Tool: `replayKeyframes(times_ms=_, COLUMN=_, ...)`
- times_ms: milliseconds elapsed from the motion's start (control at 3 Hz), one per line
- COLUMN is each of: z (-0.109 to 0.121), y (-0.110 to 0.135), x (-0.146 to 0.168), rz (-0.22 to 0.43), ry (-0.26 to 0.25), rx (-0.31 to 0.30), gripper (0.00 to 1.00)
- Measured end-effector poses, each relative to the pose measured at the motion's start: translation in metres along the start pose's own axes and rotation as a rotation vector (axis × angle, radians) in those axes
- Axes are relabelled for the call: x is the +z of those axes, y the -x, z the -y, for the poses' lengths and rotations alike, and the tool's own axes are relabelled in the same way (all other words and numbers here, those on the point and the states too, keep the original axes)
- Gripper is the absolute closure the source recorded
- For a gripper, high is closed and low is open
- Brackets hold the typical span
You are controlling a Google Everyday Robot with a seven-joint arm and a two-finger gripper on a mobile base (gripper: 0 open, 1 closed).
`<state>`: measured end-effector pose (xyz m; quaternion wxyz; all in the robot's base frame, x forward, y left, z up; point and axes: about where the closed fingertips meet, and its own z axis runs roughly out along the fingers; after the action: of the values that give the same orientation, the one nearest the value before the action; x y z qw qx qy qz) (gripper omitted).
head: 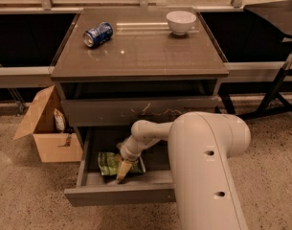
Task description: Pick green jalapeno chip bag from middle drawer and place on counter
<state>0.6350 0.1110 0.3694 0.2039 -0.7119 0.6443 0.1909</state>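
The gripper (122, 170) sits low in the middle drawer (112, 194), over the green jalapeno chip bag (106, 160), and covers the bag's middle; contact cannot be confirmed. Bag lettering is unreadable. The white arm (207, 166) hides the drawer's right half and is cut off at the bottom edge. Contents of the cardboard box (57, 145) are indistinct.

The green jalapeno chip bag (109, 161) (crinkled, with pale patches) lies flat on the dark floor of the middle drawer (117, 194), left of the drawer's centre. The drawer, grey and plain-fronted, stands open. Above the drawer sits the glossy grey-brown counter (145, 47). The gripper (122, 171) points down inside the drawer, over the bag's middle.
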Motion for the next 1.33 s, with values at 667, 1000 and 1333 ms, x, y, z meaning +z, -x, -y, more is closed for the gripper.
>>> replayKeyframes(times_ms=667, z=-0.002, y=0.0, x=0.007, rz=-0.005, ry=0.015, rx=0.004, gripper=0.63)
replayKeyframes(times_ms=1000, z=-0.003, y=0.001, x=-0.002, rz=0.004, ry=0.005, rx=-0.003, gripper=0.86)
replayKeyframes(times_ms=1333, z=-0.012, y=0.015, x=-0.037, rz=0.087, ry=-0.022, rx=-0.047, gripper=1.0)
